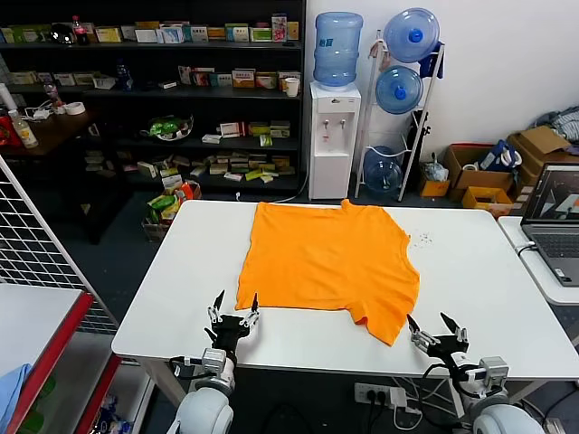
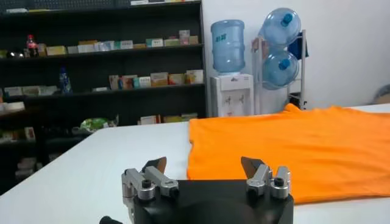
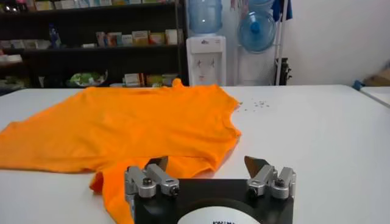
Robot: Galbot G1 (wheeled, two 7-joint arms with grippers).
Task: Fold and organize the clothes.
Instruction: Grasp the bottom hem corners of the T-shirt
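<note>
The orange T-shirt point(image 1: 326, 262) lies spread flat on the white table point(image 1: 470, 280), plain side up, one sleeve pointing toward the near right edge. It also shows in the left wrist view point(image 2: 292, 149) and the right wrist view point(image 3: 128, 125). My left gripper point(image 1: 233, 311) is open and empty at the near table edge, just in front of the shirt's near left corner. My right gripper point(image 1: 436, 327) is open and empty at the near edge, just right of the sleeve. In the wrist views, the left gripper point(image 2: 206, 163) and the right gripper point(image 3: 207, 163) both face the shirt.
A laptop point(image 1: 554, 221) sits on a side table at the right. Small dark specks point(image 1: 422, 239) lie on the table right of the shirt. Shelves point(image 1: 154, 99), a water dispenser point(image 1: 335, 136) and a bottle rack point(image 1: 403, 108) stand behind. A wire rack point(image 1: 36, 244) stands at the left.
</note>
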